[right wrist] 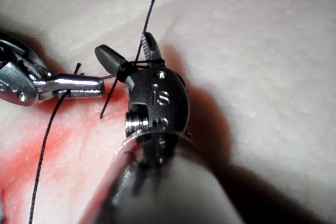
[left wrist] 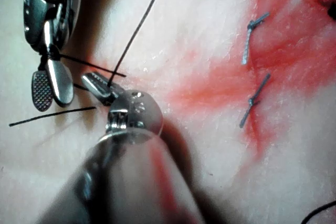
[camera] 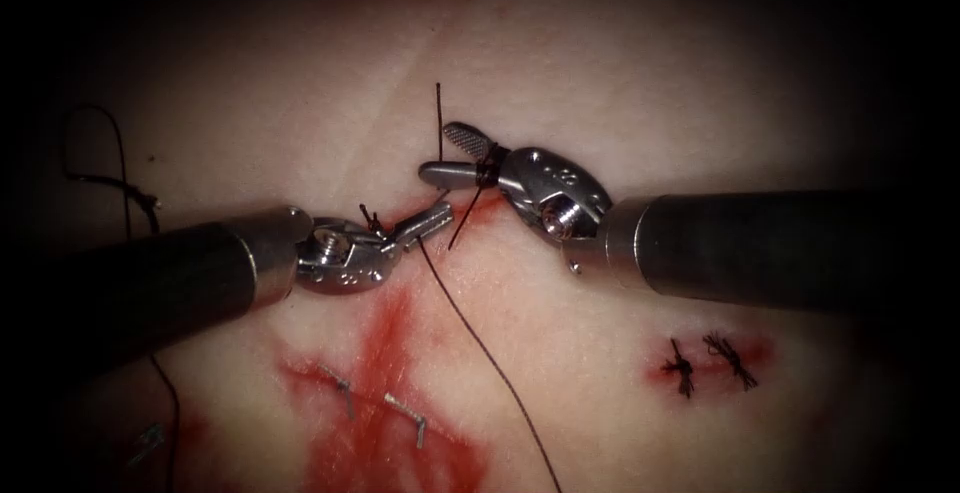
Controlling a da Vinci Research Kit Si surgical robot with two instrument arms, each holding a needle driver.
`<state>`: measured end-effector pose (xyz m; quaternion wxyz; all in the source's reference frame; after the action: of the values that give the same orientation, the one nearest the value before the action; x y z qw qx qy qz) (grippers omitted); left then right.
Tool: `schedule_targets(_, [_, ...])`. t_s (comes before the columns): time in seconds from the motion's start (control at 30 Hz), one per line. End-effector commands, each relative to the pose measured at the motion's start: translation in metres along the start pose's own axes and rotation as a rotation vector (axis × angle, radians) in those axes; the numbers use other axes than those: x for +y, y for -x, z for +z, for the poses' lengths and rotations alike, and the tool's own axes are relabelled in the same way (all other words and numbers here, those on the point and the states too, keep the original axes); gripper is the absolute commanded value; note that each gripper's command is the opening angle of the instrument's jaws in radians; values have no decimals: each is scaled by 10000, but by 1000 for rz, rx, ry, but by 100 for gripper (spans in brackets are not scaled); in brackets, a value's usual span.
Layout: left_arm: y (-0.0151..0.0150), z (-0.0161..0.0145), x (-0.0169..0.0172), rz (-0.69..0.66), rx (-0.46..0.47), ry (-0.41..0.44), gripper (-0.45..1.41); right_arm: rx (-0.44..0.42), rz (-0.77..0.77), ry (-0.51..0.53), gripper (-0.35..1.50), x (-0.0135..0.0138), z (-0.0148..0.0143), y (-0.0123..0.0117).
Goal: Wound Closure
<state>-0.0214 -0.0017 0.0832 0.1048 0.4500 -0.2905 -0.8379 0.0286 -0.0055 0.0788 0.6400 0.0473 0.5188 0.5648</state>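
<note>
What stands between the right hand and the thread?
Nothing visible. The right hand is open, with thread looped around its jaws near the hinge; the left hand is shut on the thread just beside it.

Left tool (left wrist: 102, 86), jaws closed on thread (left wrist: 137, 27); right tool (left wrist: 50, 85) gapes

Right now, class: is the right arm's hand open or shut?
Open: the right steel hand has its jaws spread, dark thread wrapped at their base.

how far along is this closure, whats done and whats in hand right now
Done: two knotted stitches sit on the tissue at right. In hand: the left tool, jaws shut, grips the thread; the right tool, jaws open, has thread wound around their base. Left: this knot looks unfinished.
</note>
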Motion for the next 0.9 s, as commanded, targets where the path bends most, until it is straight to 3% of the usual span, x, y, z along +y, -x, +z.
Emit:
schedule_targets(0.03, [3, 8, 2, -1, 2, 2, -45, -7, 11, 11, 73, -2, 10, 7])
schedule_targets(0.8, [14, 15, -29, -21, 19, 35, -45, 8, 36, 51, 64, -9, 41, 3])
schedule_targets(0.87, [14, 16, -28, -21, 19, 35, -45, 7, 37, 44, 41, -12, 43, 5])
schedule_targets(0.9, [14, 15, -28, -20, 19, 35, -45, 6, 37, 44, 14, -13, 43, 5])
